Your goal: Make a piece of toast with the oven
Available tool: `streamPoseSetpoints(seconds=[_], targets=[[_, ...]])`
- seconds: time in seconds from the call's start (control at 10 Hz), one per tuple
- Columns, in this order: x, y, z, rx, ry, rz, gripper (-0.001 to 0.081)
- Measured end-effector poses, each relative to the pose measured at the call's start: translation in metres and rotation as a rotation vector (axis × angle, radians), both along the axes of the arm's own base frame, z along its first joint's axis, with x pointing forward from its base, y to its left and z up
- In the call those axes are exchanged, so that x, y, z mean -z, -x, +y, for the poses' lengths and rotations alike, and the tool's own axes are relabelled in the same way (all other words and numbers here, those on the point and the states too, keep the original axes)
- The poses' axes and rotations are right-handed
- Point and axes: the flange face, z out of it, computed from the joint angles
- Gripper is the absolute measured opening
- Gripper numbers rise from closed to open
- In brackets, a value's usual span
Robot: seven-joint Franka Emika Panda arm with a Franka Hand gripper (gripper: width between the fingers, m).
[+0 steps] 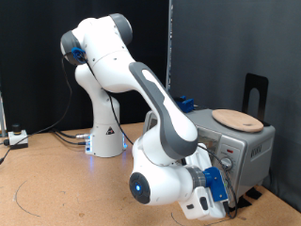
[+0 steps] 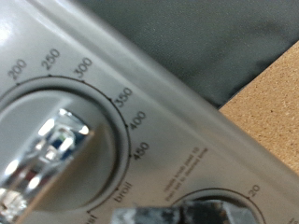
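Observation:
The oven (image 1: pixel 246 143) is a silver-grey box at the exterior view's right, with its knob panel facing the arm. My gripper (image 1: pixel 224 177) is pressed close to that panel, at the knobs. In the wrist view the oven's panel (image 2: pixel 201 121) fills most of the frame. A shiny chrome temperature knob (image 2: pixel 47 154) sits inside a dial marked 200 to 450 and broil. The top of a second dial (image 2: pixel 220 207) shows at the frame's edge. The piece of toast is not in view. The oven's door and rack are hidden by my arm.
A round tan wooden board (image 1: pixel 237 120) lies on top of the oven. A black stand (image 1: pixel 256 94) rises behind it. The table is brown cork (image 2: pixel 271 103). The arm's white base (image 1: pixel 106 137) and cables (image 1: pixel 38 139) stand at the exterior view's left.

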Motion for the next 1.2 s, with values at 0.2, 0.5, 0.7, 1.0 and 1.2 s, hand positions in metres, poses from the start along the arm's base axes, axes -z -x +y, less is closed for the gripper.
streamPoseSetpoints(seconds=[0.2,0.5,0.7,1.0,1.2], targets=[[-0.005,0.001,-0.004,0.003,0.005,0.051,0.0001],[-0.003,0.004,-0.01,0.001,0.037,0.146,0.0001],[0.0,0.006,-0.016,0.001,0.054,0.167,0.0274],[0.005,0.009,-0.028,-0.007,0.072,0.182,0.0411],[0.009,0.01,-0.034,-0.002,0.08,0.186,0.0723]])
